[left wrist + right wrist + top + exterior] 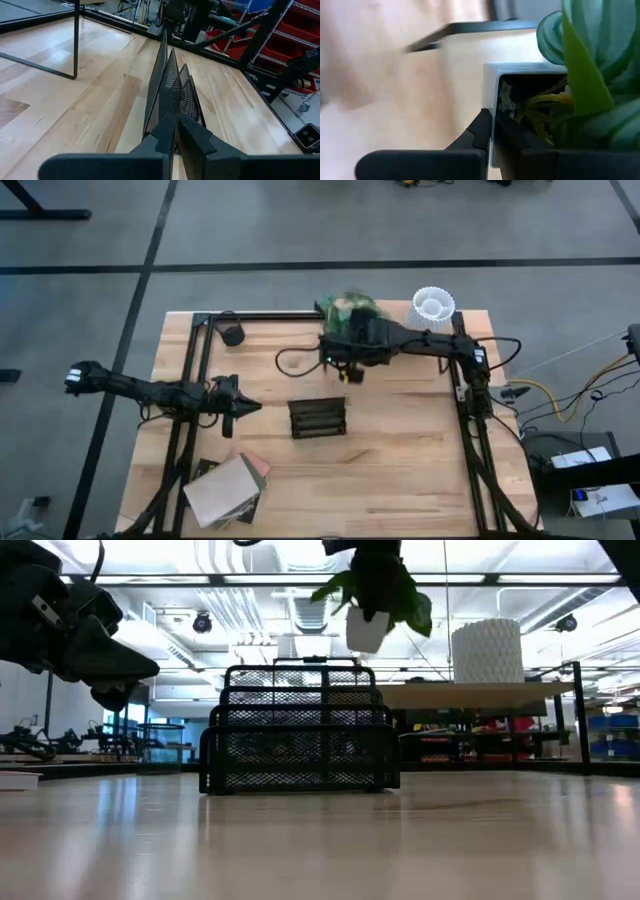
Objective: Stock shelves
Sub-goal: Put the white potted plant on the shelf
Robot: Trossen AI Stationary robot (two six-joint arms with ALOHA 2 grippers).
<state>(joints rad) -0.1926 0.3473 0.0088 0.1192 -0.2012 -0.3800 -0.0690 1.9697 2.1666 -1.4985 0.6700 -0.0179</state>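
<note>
Two arms work near the shelves (400, 315) in the table's middle. Right gripper (492, 131) pinches a potted plant's (375, 600) white rim above them; left gripper (176, 131) is closed, well short of them.

plant (385, 590): green, white pot | rack (300, 730): black mesh | vase (487, 652): white, ribbed

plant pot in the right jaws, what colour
White, a square pot with green leaves; it shows best in the right wrist view.
</note>
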